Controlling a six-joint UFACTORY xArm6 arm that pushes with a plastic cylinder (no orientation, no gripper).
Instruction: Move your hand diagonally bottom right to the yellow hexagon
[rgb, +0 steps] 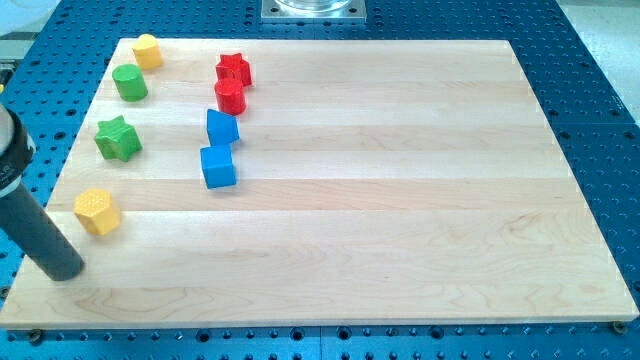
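Note:
The yellow hexagon (97, 211) lies near the left edge of the wooden board (400, 220). My tip (64, 273) rests on the board at the view's lower left, just below and left of the yellow hexagon, apart from it. The dark rod rises from the tip to the view's left edge.
A second yellow block (147, 50) sits at the top left corner. A green cylinder (130, 82) and a green star (118, 138) lie below it. A red star (234, 69), a red cylinder (230, 96) and two blue blocks (222, 127) (218, 167) form a column.

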